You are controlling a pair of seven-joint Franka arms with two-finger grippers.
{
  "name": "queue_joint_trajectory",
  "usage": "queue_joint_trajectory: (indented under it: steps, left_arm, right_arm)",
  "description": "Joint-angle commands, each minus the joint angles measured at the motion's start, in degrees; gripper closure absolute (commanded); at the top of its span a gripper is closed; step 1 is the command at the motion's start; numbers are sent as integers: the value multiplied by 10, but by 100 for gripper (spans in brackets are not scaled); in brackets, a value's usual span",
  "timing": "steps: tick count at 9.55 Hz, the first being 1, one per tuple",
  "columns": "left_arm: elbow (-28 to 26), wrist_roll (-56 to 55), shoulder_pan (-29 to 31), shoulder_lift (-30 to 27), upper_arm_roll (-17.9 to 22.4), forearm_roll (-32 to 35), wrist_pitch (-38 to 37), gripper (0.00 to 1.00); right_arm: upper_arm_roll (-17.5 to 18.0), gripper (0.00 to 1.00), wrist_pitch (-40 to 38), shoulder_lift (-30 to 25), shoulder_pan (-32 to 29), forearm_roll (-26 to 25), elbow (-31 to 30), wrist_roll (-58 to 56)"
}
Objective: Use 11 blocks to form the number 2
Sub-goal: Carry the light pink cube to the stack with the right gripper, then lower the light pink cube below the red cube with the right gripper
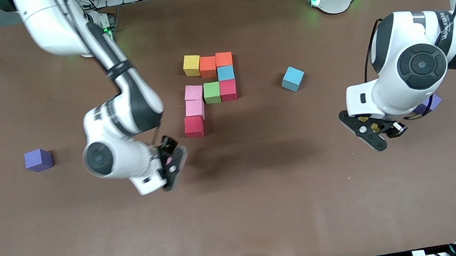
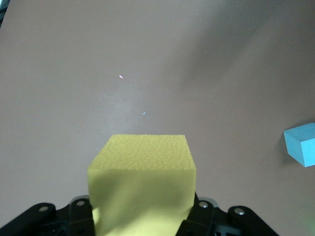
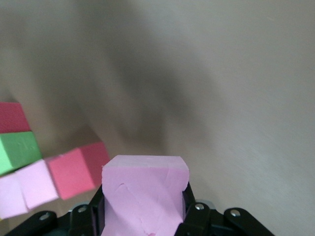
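- The right claw [image 1: 172,164] is clamping a pink block [image 3: 145,191] in the air over bare tabletop [image 1: 270,213], near the red cube [image 1: 194,126] ending the unfinished number 2 [image 1: 211,90].
- The left claw [image 1: 376,131] is gripping a yellow block [image 2: 142,184] above the tabletop toward the left arm's end.
- Nine cubes are sitting edge to edge in the figure; a loose light blue cube [image 1: 292,78] is lying beside it.
- One purple cube [image 1: 38,160] is resting toward the right arm's end, and another [image 1: 430,104] is peeking out under the left arm.
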Motion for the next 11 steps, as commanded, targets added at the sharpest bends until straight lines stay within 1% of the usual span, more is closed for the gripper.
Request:
queue_joint_trajectory:
  steps: [1,3,4,6,7,10,11]
  left_arm:
    - [-12,6,5,-13,-1,13,-13,100]
    - [-12,7,5,-14,-1,14,-13,100]
    - [-12,7,5,-13,-1,14,-14,100]
    - [-12,7,5,-12,-1,14,-14,100]
    - [-12,7,5,-12,-1,14,-14,100]
    - [-13,6,3,-12,-1,14,-14,100]
    - [-12,7,3,-12,-1,14,-14,100]
  right_arm:
    - [-16,93,9,-18,63,-23,-20,4]
    - [-16,93,56,-17,123,-64,-21,4]
    - [-15,93,82,-16,140,-84,-32,1]
    - [-15,93,168,-21,168,-92,-95,-40]
    - [-13,93,201,-36,170,-92,-132,-60]
    - [-11,95,251,-80,184,-91,-224,-103]
    - [-10,95,278,-85,190,-88,-248,-103]
